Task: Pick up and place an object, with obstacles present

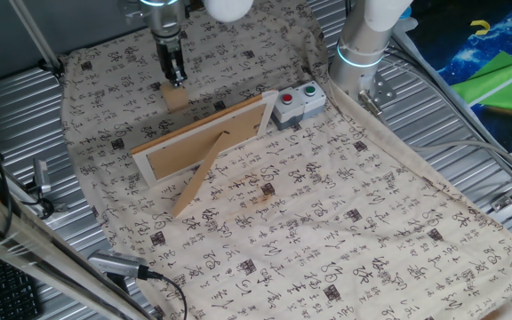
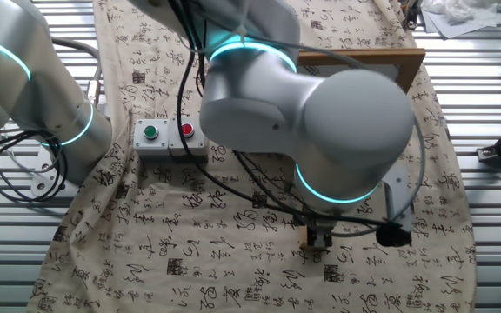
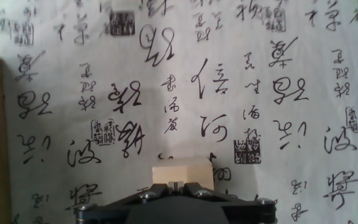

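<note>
A picture frame (image 1: 204,138) stands on its slanted prop leg (image 1: 198,182) nearest on the cloth-covered tabletop (image 1: 345,240), a two-button box (image 1: 297,102) at its end. Just beyond, the claw (image 1: 175,77) holds the small wooden block (image 1: 175,96) above the cloth.

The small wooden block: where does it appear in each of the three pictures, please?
One fixed view: the wooden block is upper left, in the gripper, behind the picture frame.
The other fixed view: lower centre-right, only a sliver below the arm.
Hand view: bottom centre, just above the gripper housing.
Shared landmark: the picture frame; it is the brown strip at the hand view's left edge.
</note>
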